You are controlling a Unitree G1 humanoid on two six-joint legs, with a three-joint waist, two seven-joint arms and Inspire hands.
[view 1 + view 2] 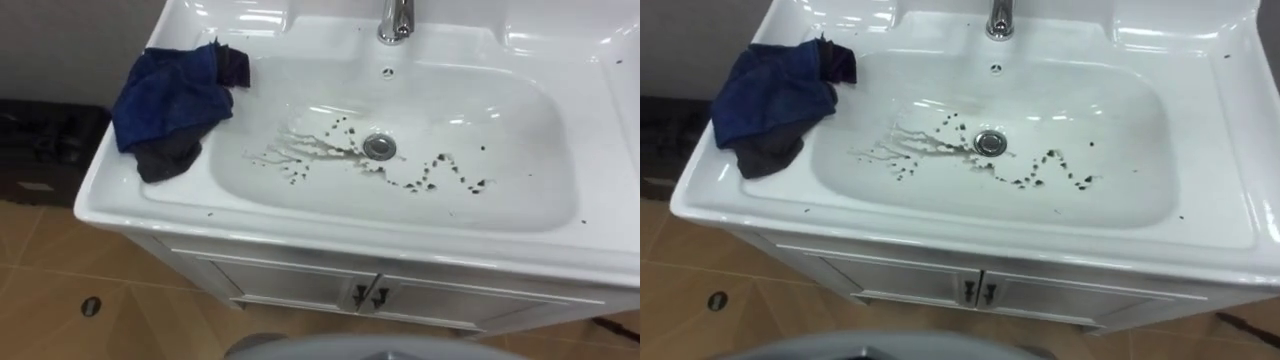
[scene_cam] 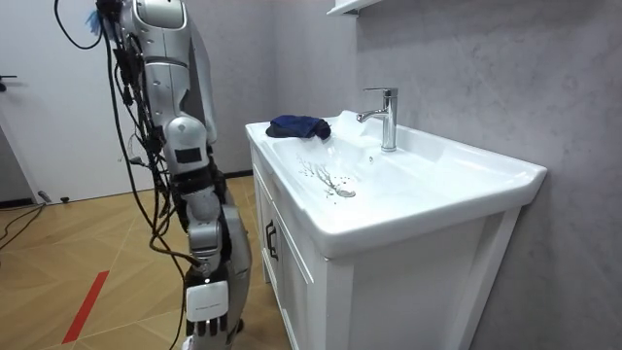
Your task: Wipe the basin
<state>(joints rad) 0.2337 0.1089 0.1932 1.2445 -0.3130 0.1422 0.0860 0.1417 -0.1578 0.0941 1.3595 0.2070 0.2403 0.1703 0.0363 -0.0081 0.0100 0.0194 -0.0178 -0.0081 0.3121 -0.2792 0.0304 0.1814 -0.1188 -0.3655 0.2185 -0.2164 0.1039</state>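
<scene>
Cloth (image 1: 170, 100) lies bunched on the basin (image 1: 330, 235) rim's left end, well apart from my right hand (image 2: 208, 327), hanging low beside the cabinet (image 1: 300, 285), open or closed I cannot tell.

The white basin (image 1: 520, 150) has dark specks (image 1: 440, 172) and thin brownish streaks across its bottom, either side of the drain (image 1: 379, 147). A crumpled dark blue cloth (image 1: 170, 100) lies over its back left edge, partly hanging inside.
</scene>
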